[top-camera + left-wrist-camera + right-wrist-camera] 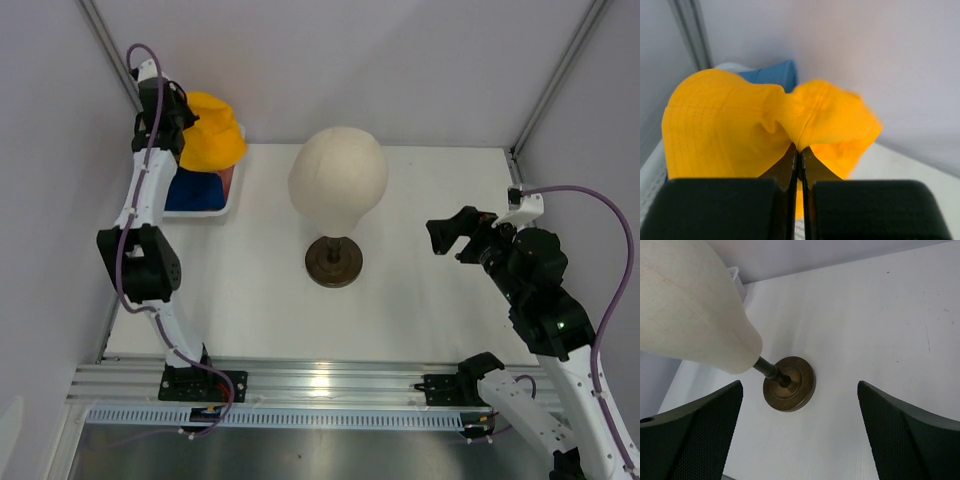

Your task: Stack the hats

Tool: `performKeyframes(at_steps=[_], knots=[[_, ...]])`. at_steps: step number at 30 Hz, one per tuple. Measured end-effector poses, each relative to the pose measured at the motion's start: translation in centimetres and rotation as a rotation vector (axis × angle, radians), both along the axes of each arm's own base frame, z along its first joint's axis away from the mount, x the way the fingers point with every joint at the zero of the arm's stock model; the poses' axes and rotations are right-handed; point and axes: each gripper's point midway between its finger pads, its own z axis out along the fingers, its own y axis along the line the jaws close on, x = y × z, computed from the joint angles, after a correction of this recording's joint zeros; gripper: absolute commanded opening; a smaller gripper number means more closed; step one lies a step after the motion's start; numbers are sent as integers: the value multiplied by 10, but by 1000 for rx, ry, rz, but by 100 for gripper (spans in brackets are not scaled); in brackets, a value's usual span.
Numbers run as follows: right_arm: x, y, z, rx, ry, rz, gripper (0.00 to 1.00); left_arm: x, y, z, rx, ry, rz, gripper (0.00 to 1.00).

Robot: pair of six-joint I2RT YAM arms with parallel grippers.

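Observation:
My left gripper (180, 125) is shut on the yellow hat (212, 132) and holds it bunched above the white basket (226, 204) at the back left. In the left wrist view the yellow hat (740, 125) is pinched between my left gripper's (800, 150) closed tips. A blue hat (192, 190) lies in the basket below it, and shows behind the yellow one in the left wrist view (771, 76). A bit of pink (228, 178) shows at the basket's right side. My right gripper (452, 238) is open and empty, to the right of the mannequin head.
The cream mannequin head (338, 175) on its dark brown round base (333, 262) stands mid-table; it also shows in the right wrist view (690, 305) with its base (789, 384). Walls and frame posts close in the back and sides.

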Motion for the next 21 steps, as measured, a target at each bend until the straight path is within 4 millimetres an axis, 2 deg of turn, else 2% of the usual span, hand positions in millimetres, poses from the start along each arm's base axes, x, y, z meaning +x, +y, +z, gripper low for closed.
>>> performKeyframes(at_steps=[4, 6, 8, 10, 13, 17, 21], knots=[[22, -4, -2, -9, 7, -63, 99, -31, -22, 78, -81, -138, -24, 1], [38, -8, 3, -13, 16, -105, 99, -49, -30, 124, -129, -213, -40, 1], [54, -12, 18, -9, 13, -138, 99, -63, -39, 168, -181, -297, -65, 1], [70, -11, 40, 10, -24, -146, 99, -79, -50, 200, -236, -360, -105, 1], [78, -5, 71, 65, -109, -109, 99, -102, -70, 235, -336, -419, -190, 1], [78, 13, 110, 151, -212, -15, 99, -126, -103, 267, -482, -458, -328, 1], [85, 32, 138, 234, -266, 76, 99, -155, -160, 290, -601, -439, -525, 1]])
